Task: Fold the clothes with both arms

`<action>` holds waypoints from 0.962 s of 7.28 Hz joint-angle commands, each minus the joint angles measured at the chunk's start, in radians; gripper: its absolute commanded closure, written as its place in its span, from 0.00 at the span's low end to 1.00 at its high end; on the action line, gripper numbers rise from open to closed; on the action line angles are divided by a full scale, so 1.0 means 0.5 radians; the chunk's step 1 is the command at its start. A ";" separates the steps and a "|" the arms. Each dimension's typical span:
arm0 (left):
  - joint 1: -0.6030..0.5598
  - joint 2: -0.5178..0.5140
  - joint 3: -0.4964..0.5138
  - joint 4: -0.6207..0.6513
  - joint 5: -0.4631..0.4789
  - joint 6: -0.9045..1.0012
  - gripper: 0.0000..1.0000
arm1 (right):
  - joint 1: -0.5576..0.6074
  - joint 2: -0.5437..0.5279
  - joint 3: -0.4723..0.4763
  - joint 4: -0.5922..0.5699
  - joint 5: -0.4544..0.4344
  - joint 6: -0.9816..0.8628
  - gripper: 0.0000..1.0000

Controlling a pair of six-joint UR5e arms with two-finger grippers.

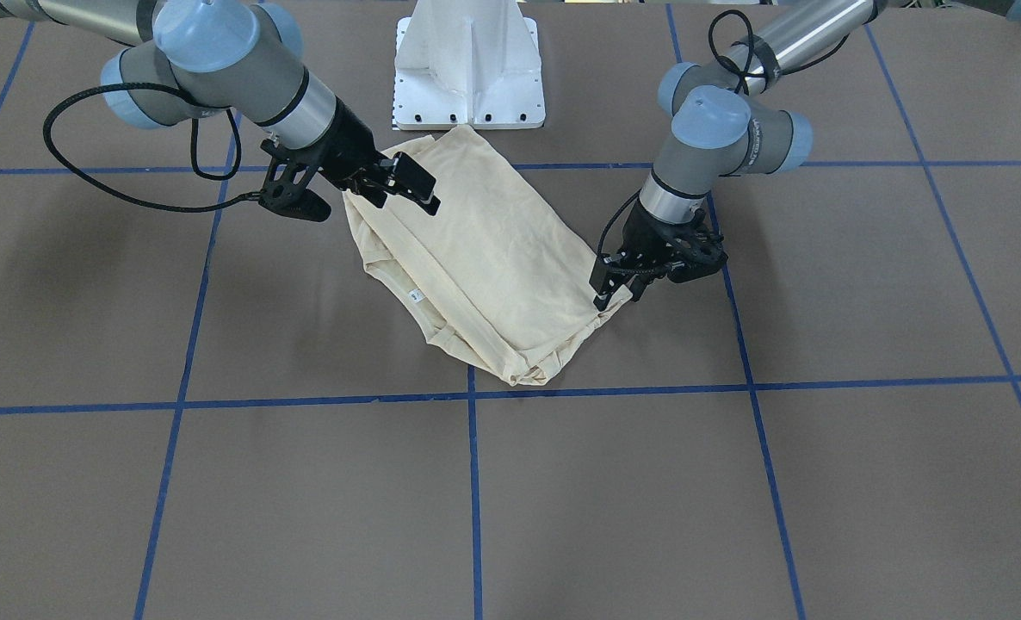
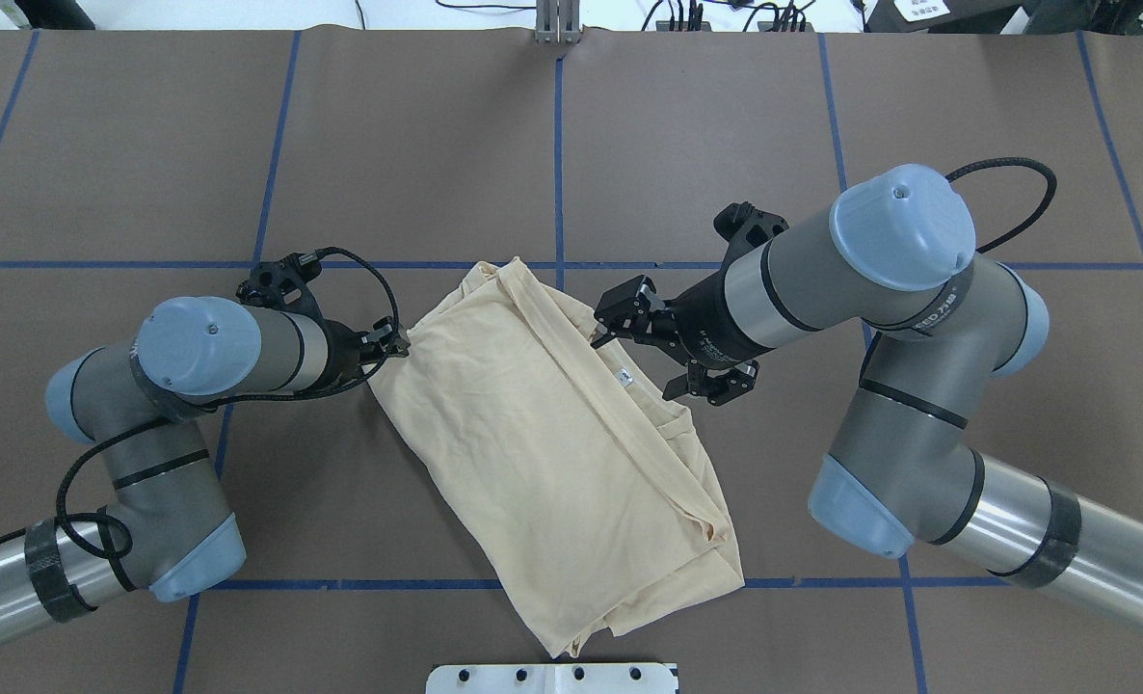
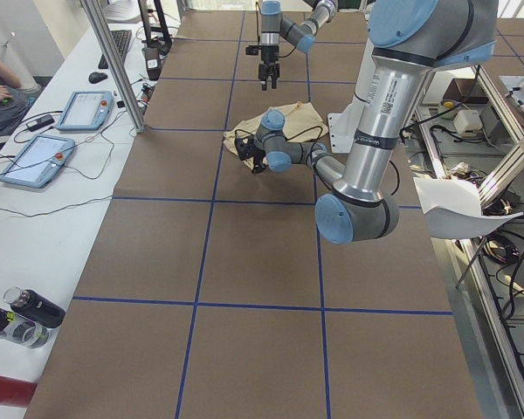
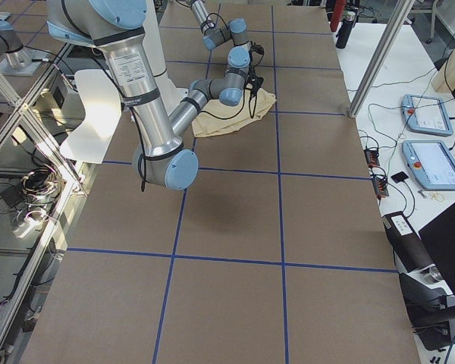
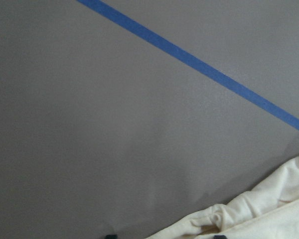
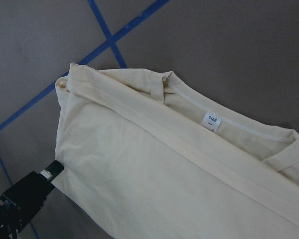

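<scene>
A pale cream-yellow long-sleeved T-shirt of thin fabric (image 2: 552,453) lies folded into a rough oblong on the brown paper-covered surface (image 2: 147,145), which thin blue tape lines (image 2: 557,145) mark into squares. The shirt sits slantwise between the two arms. One short end lies near, just beside the white pedestal base (image 1: 469,69), and the other reaches far out and to the left. The neck opening, with its small white label (image 6: 212,120), is on the right long edge, and a folded-over band of cloth runs alongside it.

The silver-grey left arm with light blue joint caps (image 2: 196,347) reaches to the shirt's far left corner. Its black two-finger gripper (image 1: 618,299) is down at that corner with its fingers (image 1: 601,288) apart, one on either side of the cloth's edge. Its wrist view shows only two dark tips, well apart, by the rumpled hem. I cannot tell whether they touch the fabric.

The matching right arm (image 2: 899,241) comes in from the right. Its black gripper (image 2: 634,361) hangs over the neck edge, close to the label, tilted down toward the shirt. Its fingers (image 6: 27,196) are spread wide and hold nothing.

Beyond the far edge, a white side surface carries two tablet-like control pendants (image 3: 35,157) and some dark bottles (image 3: 26,314).
</scene>
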 commanded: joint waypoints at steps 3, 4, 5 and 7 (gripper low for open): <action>-0.005 -0.031 -0.059 0.052 -0.024 -0.021 1.00 | 0.019 -0.004 0.002 0.000 0.016 0.000 0.00; -0.005 -0.068 -0.102 0.125 -0.024 -0.024 1.00 | 0.031 -0.010 0.011 0.000 0.020 0.000 0.00; -0.036 -0.162 -0.090 0.193 -0.024 -0.025 1.00 | 0.049 -0.062 0.050 0.000 0.023 -0.003 0.00; -0.140 -0.355 0.096 0.206 -0.021 -0.006 1.00 | 0.083 -0.081 0.075 0.000 0.011 -0.003 0.00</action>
